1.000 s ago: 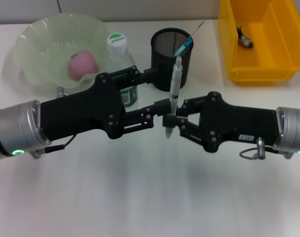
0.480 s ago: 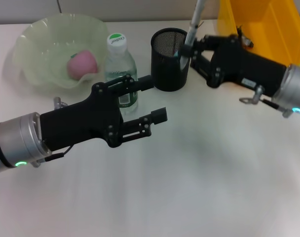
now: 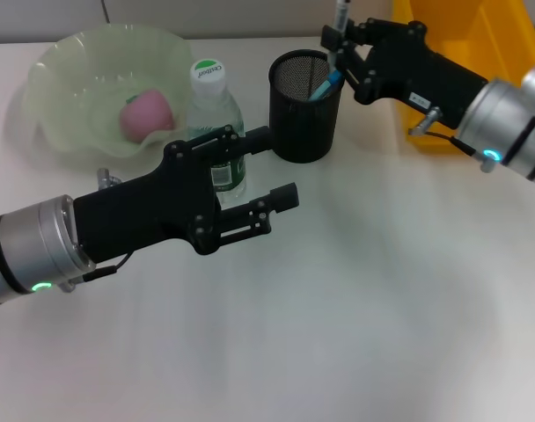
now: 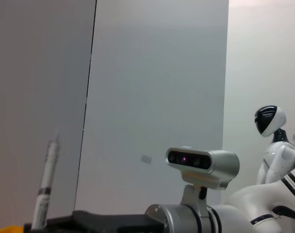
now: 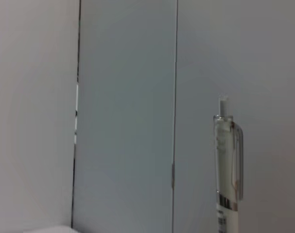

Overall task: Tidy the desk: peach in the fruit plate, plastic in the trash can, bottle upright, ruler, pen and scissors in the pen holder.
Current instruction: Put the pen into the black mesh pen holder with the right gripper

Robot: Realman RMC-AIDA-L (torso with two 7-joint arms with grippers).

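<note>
At far left, behind the left arm's forearm, a pale green plate (image 3: 61, 79) with the pink peach (image 3: 146, 113) in its bowl. Just beside it, an upright bottle (image 3: 213, 105), cap on, partly hidden by the left gripper's upper finger. Across the table's (image 3: 338, 308) near left, the left arm stretched low and nearly level, silver cuff at the edge of the head view, black wrist pointing toward the middle. Left gripper (image 3: 272, 167) spread wide and empty, upper finger reaching just past the bottle toward the holder's wall, lower finger hanging over bare table. Immediately beyond that upper fingertip, the black mesh holder (image 3: 304, 105), upright, with a blue-tipped item leaning inside against its rim. Above the holder's far right rim, the right gripper (image 3: 338, 40), pinched on the pen (image 3: 340, 16), pen held upright with its top leaving the head view. Right arm slanting up from the right edge, over the yellow bin (image 3: 479, 79), wrist angled toward the holder. In the right wrist view, only the pen's clear clip end against a wall. In the left wrist view, the same pen upright far off above the right arm's dark casing.
</note>
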